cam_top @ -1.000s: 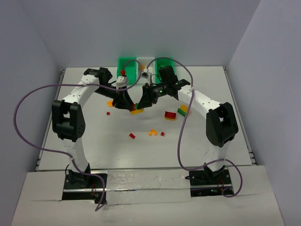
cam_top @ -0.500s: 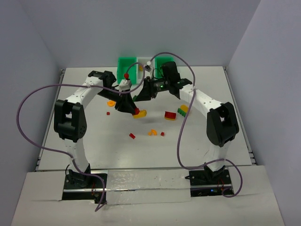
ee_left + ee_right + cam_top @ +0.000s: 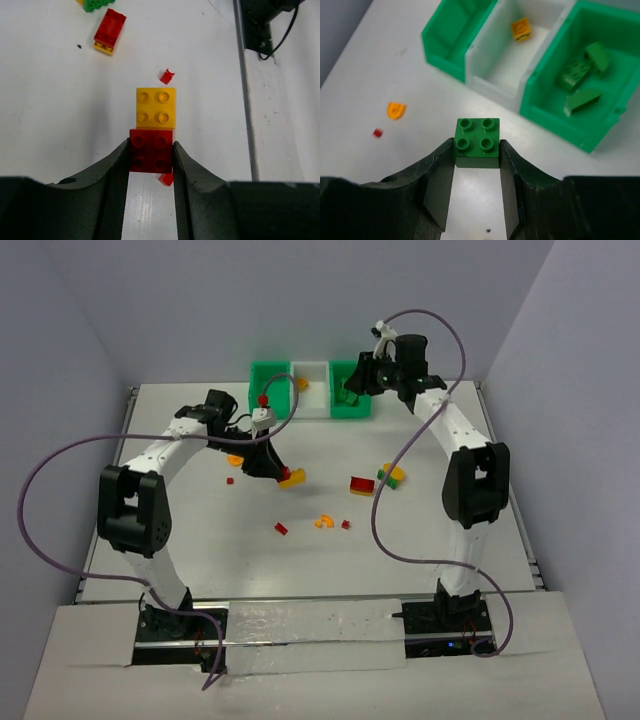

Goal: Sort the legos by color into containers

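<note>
My left gripper (image 3: 278, 471) (image 3: 151, 149) is shut on the red end of a joined red brick (image 3: 151, 152) and yellow brick (image 3: 156, 107), well above the table centre. My right gripper (image 3: 353, 390) (image 3: 477, 146) is shut on a green brick (image 3: 477, 141), held high in front of the containers. In the right wrist view the left green bin (image 3: 445, 55) looks empty. The white bin (image 3: 495, 82) holds an orange brick (image 3: 521, 28). The right green bin (image 3: 555, 117) holds green bricks (image 3: 577, 70). Loose legos lie on the table.
Loose on the table in the top view: an orange curved piece (image 3: 235, 459), a small red bit (image 3: 229, 481), a red brick (image 3: 361, 485), a green-yellow pair (image 3: 390, 475), and red and orange pieces (image 3: 324, 522) near the middle. The bins (image 3: 268, 368) stand at the back edge.
My right arm has risen and swung back-right from the table centre to the bins, carrying the green brick. My left gripper has stayed at the red and yellow brick and kept hold of its red end.
</note>
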{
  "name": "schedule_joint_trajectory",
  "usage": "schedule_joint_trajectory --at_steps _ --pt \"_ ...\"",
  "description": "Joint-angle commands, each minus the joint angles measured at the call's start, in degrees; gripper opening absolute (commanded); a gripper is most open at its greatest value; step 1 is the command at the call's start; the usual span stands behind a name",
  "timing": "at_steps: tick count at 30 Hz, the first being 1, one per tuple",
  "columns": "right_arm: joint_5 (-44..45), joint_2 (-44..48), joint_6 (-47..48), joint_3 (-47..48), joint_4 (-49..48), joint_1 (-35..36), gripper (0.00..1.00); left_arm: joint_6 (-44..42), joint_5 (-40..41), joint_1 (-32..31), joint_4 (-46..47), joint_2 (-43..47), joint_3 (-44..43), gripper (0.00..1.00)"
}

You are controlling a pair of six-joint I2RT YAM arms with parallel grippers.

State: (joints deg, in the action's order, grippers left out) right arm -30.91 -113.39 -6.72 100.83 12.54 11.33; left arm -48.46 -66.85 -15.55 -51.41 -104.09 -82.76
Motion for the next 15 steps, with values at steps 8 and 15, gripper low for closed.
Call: schedule_joint_trajectory --at_steps 8,15 --pt "15.86 -17.70 4.27 16.36 0.38 2.47 0.01 17.61 5.54 0.17 22.72 8.92 5.13 0.00" --pt "20.47 -22.44 4.25 22.02 0.97 3.58 0.29 24.68 9.32 0.76 30.77 11.25 9.58 0.00"
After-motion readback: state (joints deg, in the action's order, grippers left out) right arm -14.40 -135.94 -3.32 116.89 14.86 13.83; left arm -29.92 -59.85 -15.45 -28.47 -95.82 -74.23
